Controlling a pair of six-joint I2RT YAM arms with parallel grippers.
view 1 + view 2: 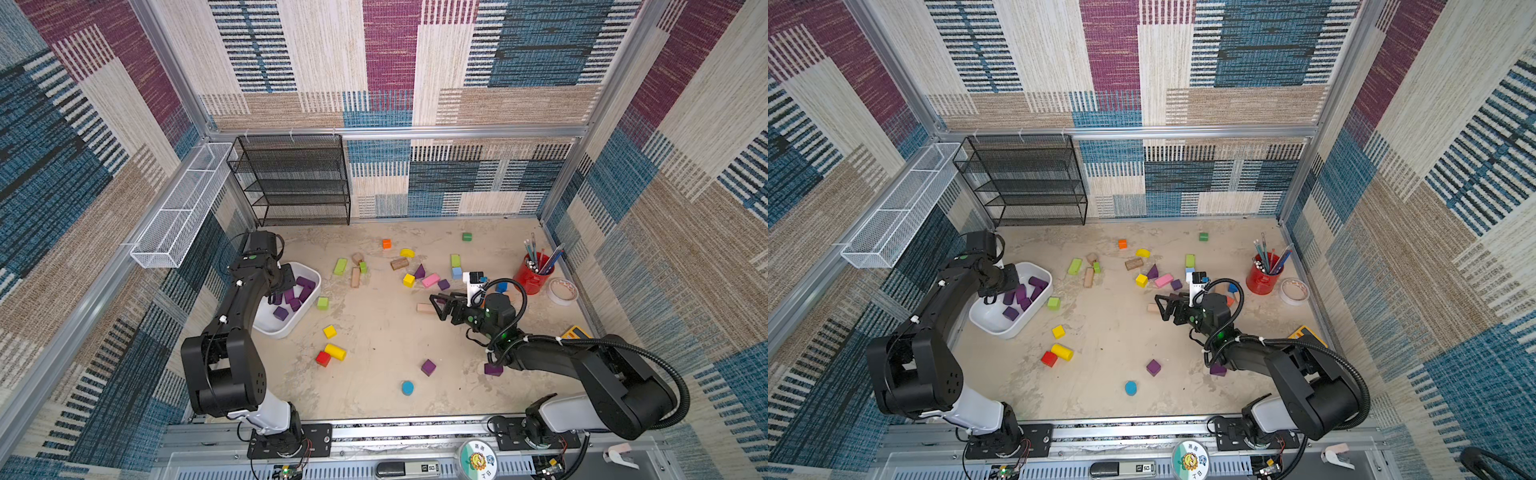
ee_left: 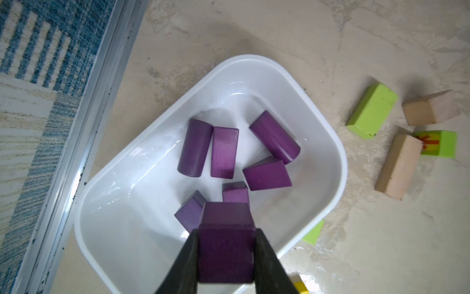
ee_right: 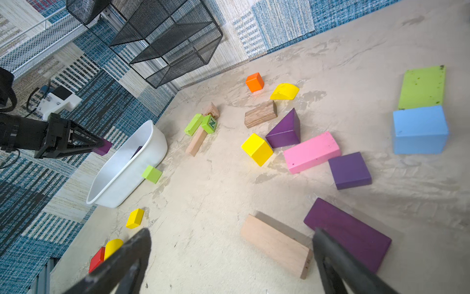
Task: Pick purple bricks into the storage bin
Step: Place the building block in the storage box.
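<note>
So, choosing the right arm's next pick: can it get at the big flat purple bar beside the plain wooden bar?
Probably yes. The right gripper is open, right by the purple bar, and nothing lies on it. The wooden bar close alongside might crowd one finger.

The beige table (image 1: 374, 399) carried a white bin (image 1: 268, 322) at left, a black rack (image 1: 299, 208) far left, a red pencil cup (image 1: 528, 282) and tape roll (image 1: 562, 291) far right. Coloured blocks (image 1: 335, 351) lay scattered between, with a purple cube (image 1: 428, 367) and blue disc (image 1: 407, 387) near.
</note>
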